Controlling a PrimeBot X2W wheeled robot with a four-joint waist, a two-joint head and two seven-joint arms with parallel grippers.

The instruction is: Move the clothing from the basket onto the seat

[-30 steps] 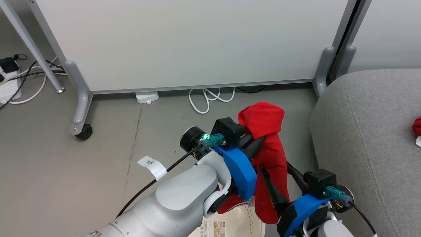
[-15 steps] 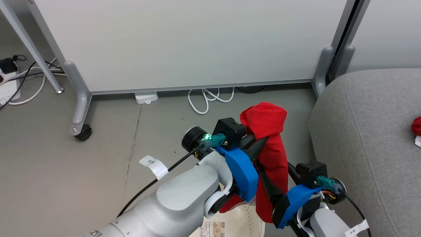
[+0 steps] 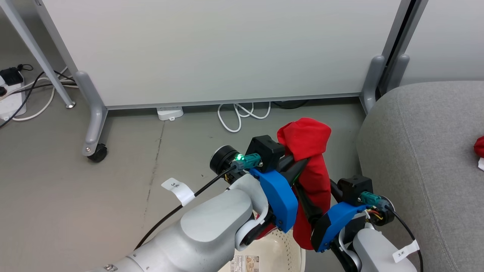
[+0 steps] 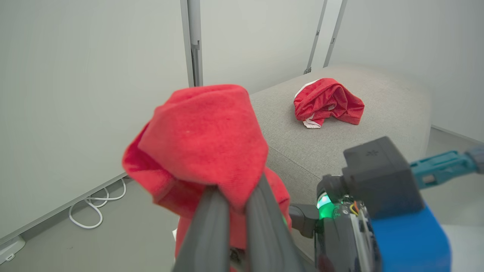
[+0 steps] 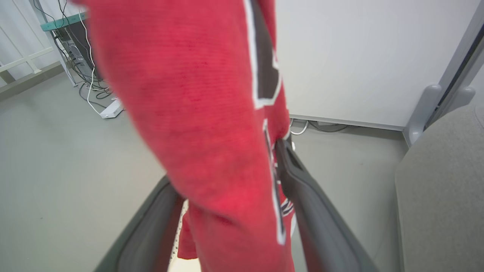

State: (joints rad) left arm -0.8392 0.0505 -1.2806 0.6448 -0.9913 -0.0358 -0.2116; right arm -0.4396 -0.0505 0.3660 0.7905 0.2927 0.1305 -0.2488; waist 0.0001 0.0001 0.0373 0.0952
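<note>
**Left gripper holding one red garment up beside the seat**

The left arm is reaching forward over the basket [image 3: 289, 247], its forearm angling up from the lower left of the head view. The left gripper [image 4: 236, 192] is pinching a red garment [image 3: 308, 139] with its fingers closed tight on a fold. The cloth is bunching above the fingertips and hanging down in a long drape below them. The right arm is coming up from the lower right. The right gripper [image 5: 227, 166] is standing with its fingers spread wide, the hanging drape passing between them. One finger is lying against the fabric's edge, with no grip closed.

The held garment is hanging in the air, above the basket and just beside the grey seat [image 3: 416, 151]. A second red garment [image 4: 327, 100], with white trim, is lying crumpled on the seat, so two garments are showing.

Black figures outlined in white are running down the held cloth in the right wrist view, cut off too much to read. Two white cable tags, one per arm [image 3: 177, 189] [image 3: 404, 253], are each showing a "3" and a small mark. A printed label [image 3: 245, 262] is sitting in the basket, too small to read.
</note>
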